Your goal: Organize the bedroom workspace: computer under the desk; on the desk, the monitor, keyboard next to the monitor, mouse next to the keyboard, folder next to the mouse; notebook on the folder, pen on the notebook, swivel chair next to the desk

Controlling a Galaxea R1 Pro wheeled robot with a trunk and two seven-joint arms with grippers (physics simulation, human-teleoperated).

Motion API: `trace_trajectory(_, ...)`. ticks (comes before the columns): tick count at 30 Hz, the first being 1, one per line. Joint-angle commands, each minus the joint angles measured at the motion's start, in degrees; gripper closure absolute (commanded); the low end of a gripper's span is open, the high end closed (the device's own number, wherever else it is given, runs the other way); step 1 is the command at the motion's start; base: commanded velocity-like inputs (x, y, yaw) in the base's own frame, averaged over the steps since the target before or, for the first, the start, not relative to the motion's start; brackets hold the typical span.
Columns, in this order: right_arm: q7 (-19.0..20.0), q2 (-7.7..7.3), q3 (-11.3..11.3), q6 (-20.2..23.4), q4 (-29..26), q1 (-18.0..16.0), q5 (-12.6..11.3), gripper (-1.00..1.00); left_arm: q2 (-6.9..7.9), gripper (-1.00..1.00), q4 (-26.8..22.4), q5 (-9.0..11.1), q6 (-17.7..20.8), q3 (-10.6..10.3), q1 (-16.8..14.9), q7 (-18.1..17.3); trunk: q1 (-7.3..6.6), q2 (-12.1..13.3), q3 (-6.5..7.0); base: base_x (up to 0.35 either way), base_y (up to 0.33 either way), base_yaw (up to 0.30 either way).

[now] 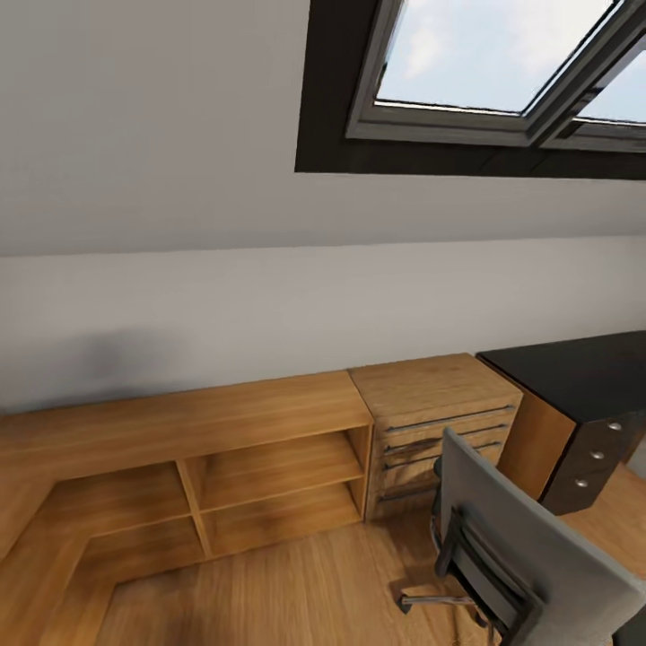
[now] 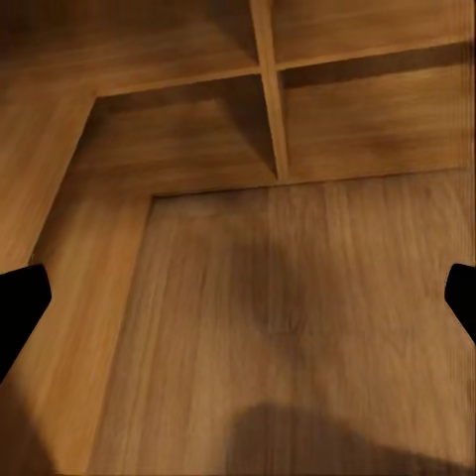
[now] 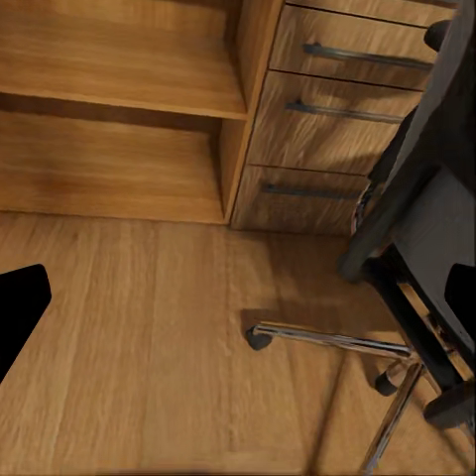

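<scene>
From the head camera I see the swivel chair (image 1: 529,547) low at the right, its grey back toward me, standing on the wooden floor (image 1: 296,583) just in front of an oak chest of drawers (image 1: 440,422). Beyond the chest sits a dark-topped piece with dark drawers (image 1: 583,386); I cannot tell whether it is part of the desk. To the left runs a low open shelf unit (image 1: 224,458), its compartments bare. The chair's seat is hidden behind its back, so I cannot say whether the folder lies on it, and nothing else that I must arrange is in sight. I judge the work barely started, or me between stops: every placement is left to confirm. The left gripper (image 2: 238,297) hangs over bare floor near the shelf corner, its fingers (image 2: 20,307) wide apart and holding nothing. The right gripper (image 3: 238,297) looks down on the chair's chrome base (image 3: 337,342), fingers likewise apart and empty.
</scene>
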Motion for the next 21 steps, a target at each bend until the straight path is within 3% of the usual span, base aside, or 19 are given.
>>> trace_trajectory(1, -0.31, 0.05, 0.49, -0.11, 0.08, -0.06, -0.22, -1.0, 0.07, -1.0, -0.38, 0.25, -0.02, -0.48, 0.03, 0.33, 0.04, -0.12, -0.12, 0.0, 0.006, -0.297)
trace_trajectory(9, -0.3, 0.16, 0.53, -0.1, 0.21, -0.06, -0.22, -1.0, 0.07, -1.0, -4.38, 2.27, 0.27, -0.32, 0.03, 0.01, 0.04, -0.12, -0.12, -0.084, 0.112, -0.297)
trace_trajectory(21, -0.3, 0.62, 0.51, -0.1, 0.24, -0.06, -0.22, -1.0, -0.08, -1.0, -4.68, 2.52, 0.29, -0.25, 0.03, -0.08, 0.04, -0.12, -0.12, -0.168, 0.225, -0.297)
